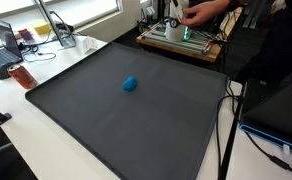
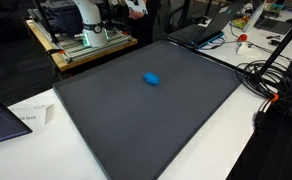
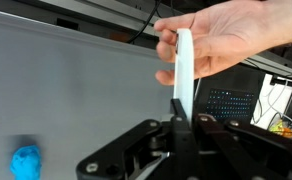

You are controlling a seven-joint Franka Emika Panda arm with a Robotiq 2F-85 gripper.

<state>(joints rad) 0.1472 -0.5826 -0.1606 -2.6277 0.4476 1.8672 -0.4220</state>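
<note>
While a person's hand holds its top, the fingers are clamped on a white strip.

Partly legible text — on a white card

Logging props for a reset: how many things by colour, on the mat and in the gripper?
Blue: 1, a blue lump on the dark mat.
White: 1, a flat white strip clamped in the gripper, a person's hand on it.
Total: 2
</note>
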